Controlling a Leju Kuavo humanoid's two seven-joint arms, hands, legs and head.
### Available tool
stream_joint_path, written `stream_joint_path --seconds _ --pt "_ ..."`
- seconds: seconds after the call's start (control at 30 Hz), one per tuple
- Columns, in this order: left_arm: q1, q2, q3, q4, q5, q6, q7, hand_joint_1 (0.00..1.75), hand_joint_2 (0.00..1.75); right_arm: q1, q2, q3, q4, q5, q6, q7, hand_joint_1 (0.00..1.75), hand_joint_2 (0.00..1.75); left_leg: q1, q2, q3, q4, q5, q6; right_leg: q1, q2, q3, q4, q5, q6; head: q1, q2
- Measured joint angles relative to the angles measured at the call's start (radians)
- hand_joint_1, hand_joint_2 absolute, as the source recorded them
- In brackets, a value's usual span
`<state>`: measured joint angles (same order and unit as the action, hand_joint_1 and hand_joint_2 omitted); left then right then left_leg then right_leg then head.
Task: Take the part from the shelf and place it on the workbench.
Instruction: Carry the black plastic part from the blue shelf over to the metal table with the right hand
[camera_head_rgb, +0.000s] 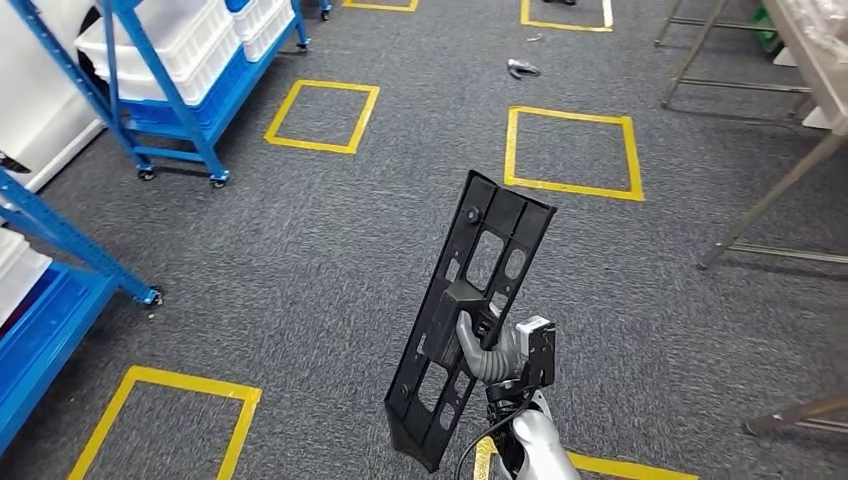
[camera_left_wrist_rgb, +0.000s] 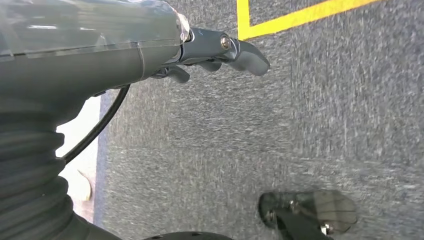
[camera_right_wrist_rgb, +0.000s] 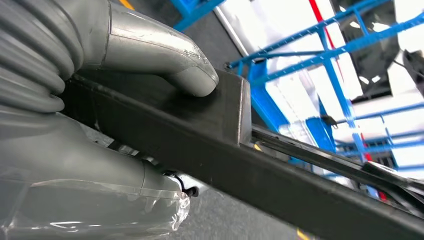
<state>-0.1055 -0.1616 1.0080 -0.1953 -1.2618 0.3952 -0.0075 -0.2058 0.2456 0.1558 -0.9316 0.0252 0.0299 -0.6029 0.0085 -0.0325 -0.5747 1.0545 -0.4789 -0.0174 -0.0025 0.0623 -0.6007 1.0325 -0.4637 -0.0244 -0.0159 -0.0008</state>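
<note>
Part is what I'm looking at: a long, flat black plastic panel, standing nearly upright and leaning a little, with rectangular and oval cut-outs along its length and a boxy raised block near its middle. It is hanging in the air over the grey carpet floor, with yellow taped squares lying around below. The right hand is gripping it at that block, the grey thumb bent over the block's face. The left hand is hanging over the carpet, holding nothing, its fingers lying loosely apart. Blue shelving carrying white bins is standing off to the side.
</note>
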Motion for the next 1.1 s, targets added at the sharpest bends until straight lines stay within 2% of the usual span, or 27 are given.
stream_joint_path --seconds 0.03,0.1,0.17,0.2,0.27,0.3,0.33,0.37,0.4,0.47,0.5,0.53,0.57,0.63,0.7,0.77,0.8,0.83,0.87,0.9,0.97,1.0,1.03,1.1 --pt "0.002 0.002 0.005 0.000 0.002 -0.005 0.000 0.00 1.75 -0.002 0.002 -0.002 0.002 -0.006 0.002 -0.002 1.75 1.75 0.000 -0.010 0.009 -0.024 0.002 0.003 0.000 0.007 -0.005 0.002 0.002 0.005 0.001 0.000" --pt "0.002 0.004 0.012 0.000 0.006 -0.015 0.002 0.00 1.75 -0.004 0.004 -0.006 0.004 -0.014 0.004 -0.006 1.75 1.75 -0.002 -0.007 0.012 -0.036 0.000 0.011 -0.001 0.019 -0.012 0.002 0.006 0.017 0.001 0.000" --pt "0.001 0.006 0.019 0.000 0.013 -0.032 0.005 0.00 1.75 -0.004 0.004 -0.009 0.005 -0.016 0.004 -0.009 1.75 1.75 0.000 0.006 0.014 -0.044 0.007 0.024 -0.001 0.005 -0.020 0.019 -0.008 0.026 0.002 0.000" --pt "0.001 0.007 0.023 0.000 0.019 -0.047 0.005 0.00 1.75 -0.005 0.005 -0.010 0.005 -0.016 0.003 -0.011 1.75 1.75 0.002 0.013 0.015 -0.048 0.010 0.029 -0.001 -0.011 -0.035 0.053 -0.031 0.029 0.004 0.000" --pt "0.001 0.010 0.034 0.000 0.037 -0.088 0.001 0.00 1.75 -0.007 0.006 -0.010 0.006 -0.017 0.000 -0.013 1.75 1.75 0.000 0.029 0.015 -0.051 0.012 0.036 -0.002 -0.043 -0.088 0.171 -0.096 0.035 0.007 0.000" --pt "0.001 0.013 0.041 0.000 0.047 -0.113 -0.003 0.00 1.75 -0.007 0.006 -0.010 0.006 -0.018 -0.001 -0.014 1.75 1.75 -0.001 0.038 0.014 -0.051 0.011 0.037 -0.003 -0.049 -0.116 0.232 -0.120 0.037 0.007 0.000" --pt "0.000 0.015 0.048 0.000 0.055 -0.135 -0.008 0.00 1.75 -0.007 0.006 -0.010 0.006 -0.019 -0.002 -0.014 1.75 1.75 -0.002 0.046 0.014 -0.050 0.011 0.038 -0.004 -0.052 -0.133 0.270 -0.129 0.038 0.007 0.000" --pt "-0.002 0.017 0.053 0.000 0.061 -0.153 -0.012 0.00 1.75 -0.007 0.006 -0.010 0.006 -0.021 -0.002 -0.014 1.75 1.75 -0.003 0.054 0.015 -0.050 0.010 0.038 -0.004 -0.055 -0.133 0.272 -0.119 0.038 0.007 0.000" --pt "-0.005 0.017 0.058 0.000 0.065 -0.167 -0.016 0.00 1.75 -0.007 0.006 -0.011 0.006 -0.023 -0.001 -0.014 1.75 1.75 -0.003 0.061 0.016 -0.049 0.009 0.037 -0.004 -0.059 -0.113 0.236 -0.092 0.037 0.007 0.000" --pt "-0.015 0.018 0.064 0.000 0.073 -0.187 -0.025 0.00 1.75 -0.012 0.007 -0.011 0.006 -0.024 0.004 -0.014 1.75 1.75 -0.005 0.072 0.019 -0.049 0.006 0.034 0.001 -0.088 -0.041 0.099 -0.028 0.029 0.007 0.000" --pt "-0.020 0.018 0.067 0.000 0.076 -0.196 -0.030 0.00 1.75 -0.016 0.007 -0.011 0.006 -0.023 0.006 -0.013 1.75 1.75 -0.008 0.077 0.019 -0.047 0.005 0.030 0.005 -0.103 -0.012 0.042 -0.011 0.024 0.007 0.000" --pt "-0.025 0.018 0.071 0.000 0.079 -0.203 -0.033 0.00 1.75 -0.020 0.009 -0.011 0.005 -0.021 0.008 -0.013 1.75 1.75 -0.011 0.083 0.018 -0.046 0.004 0.026 0.010 -0.115 0.003 0.008 -0.005 0.021 0.006 0.000" --pt "-0.029 0.018 0.074 0.000 0.081 -0.207 -0.036 0.00 1.75 -0.023 0.010 -0.011 0.005 -0.019 0.008 -0.012 1.75 1.75 -0.013 0.090 0.018 -0.046 0.003 0.022 0.013 -0.118 0.005 -0.003 -0.008 0.018 0.006 0.000" --pt "-0.037 0.019 0.079 0.000 0.083 -0.213 -0.037 0.00 1.75 -0.025 0.012 -0.011 0.004 -0.016 0.008 -0.009 1.75 1.75 -0.013 0.101 0.018 -0.044 -0.002 0.013 0.011 -0.103 0.003 -0.008 -0.004 0.012 0.006 0.000" --pt "-0.043 0.020 0.082 0.000 0.085 -0.218 -0.036 0.00 1.75 -0.028 0.014 -0.011 0.002 -0.014 0.008 -0.006 1.75 1.75 -0.011 0.084 0.004 -0.003 -0.033 0.004 0.003 -0.087 0.006 -0.015 0.001 0.002 0.005 0.000" --pt "-0.044 0.021 0.085 0.000 0.083 -0.223 -0.031 0.00 1.75 -0.032 0.018 -0.010 0.000 -0.013 0.009 -0.003 1.75 1.75 -0.007 0.054 -0.047 0.113 -0.095 -0.004 0.000 -0.070 0.007 -0.017 0.004 -0.004 0.005 0.000" --pt "-0.043 0.021 0.085 0.000 0.081 -0.223 -0.025 0.00 1.75 -0.034 0.020 -0.010 0.000 -0.013 0.009 -0.001 1.75 1.75 -0.005 0.047 -0.080 0.183 -0.122 -0.006 0.000 -0.062 0.007 -0.016 0.004 -0.005 0.005 0.000" --pt "-0.042 0.021 0.086 0.000 0.079 -0.224 -0.020 0.00 1.75 -0.034 0.021 -0.010 0.000 -0.013 0.009 0.002 1.75 1.75 -0.004 0.043 -0.106 0.234 -0.135 -0.008 0.000 -0.053 0.007 -0.015 0.004 -0.006 0.005 0.000" --pt "-0.040 0.021 0.086 0.000 0.077 -0.224 -0.015 0.00 1.75 -0.034 0.021 -0.010 0.000 -0.013 0.009 0.003 1.75 1.75 -0.002 0.042 -0.117 0.250 -0.129 -0.009 0.000 -0.043 0.007 -0.014 0.003 -0.006 0.005 0.000" --pt "-0.039 0.021 0.086 0.000 0.076 -0.223 -0.012 0.00 1.75 -0.033 0.021 -0.010 0.000 -0.013 0.009 0.004 1.75 1.75 -0.001 0.041 -0.109 0.226 -0.103 -0.009 -0.001 -0.033 0.007 -0.012 0.003 -0.005 0.005 0.000" --pt "-0.039 0.022 0.086 0.000 0.076 -0.223 -0.007 0.00 1.75 -0.034 0.021 -0.010 -0.002 -0.013 0.010 0.004 1.75 1.75 0.004 0.026 -0.054 0.096 -0.029 -0.007 -0.002 -0.015 0.007 -0.006 0.000 0.000 0.005 0.000" --pt "-0.038 0.023 0.086 0.000 0.076 -0.222 -0.005 0.00 1.75 -0.034 0.022 -0.010 -0.004 -0.013 0.010 0.004 1.75 1.75 0.006 0.013 -0.026 0.032 -0.006 -0.006 -0.001 -0.006 0.005 -0.002 -0.001 0.003 0.005 0.000" --pt "-0.038 0.024 0.086 0.000 0.075 -0.222 -0.003 0.00 1.75 -0.034 0.022 -0.010 -0.004 -0.013 0.010 0.004 1.75 1.75 0.007 0.001 -0.009 -0.007 0.004 -0.003 -0.001 0.001 0.001 0.001 -0.001 0.008 0.006 0.000" --pt "-0.037 0.024 0.086 0.000 0.071 -0.222 -0.002 0.00 1.75 -0.033 0.021 -0.010 -0.005 -0.014 0.011 0.005 1.75 1.75 0.004 -0.005 0.000 -0.029 0.004 0.005 -0.002 0.013 -0.006 0.002 0.002 0.019 0.006 0.000"
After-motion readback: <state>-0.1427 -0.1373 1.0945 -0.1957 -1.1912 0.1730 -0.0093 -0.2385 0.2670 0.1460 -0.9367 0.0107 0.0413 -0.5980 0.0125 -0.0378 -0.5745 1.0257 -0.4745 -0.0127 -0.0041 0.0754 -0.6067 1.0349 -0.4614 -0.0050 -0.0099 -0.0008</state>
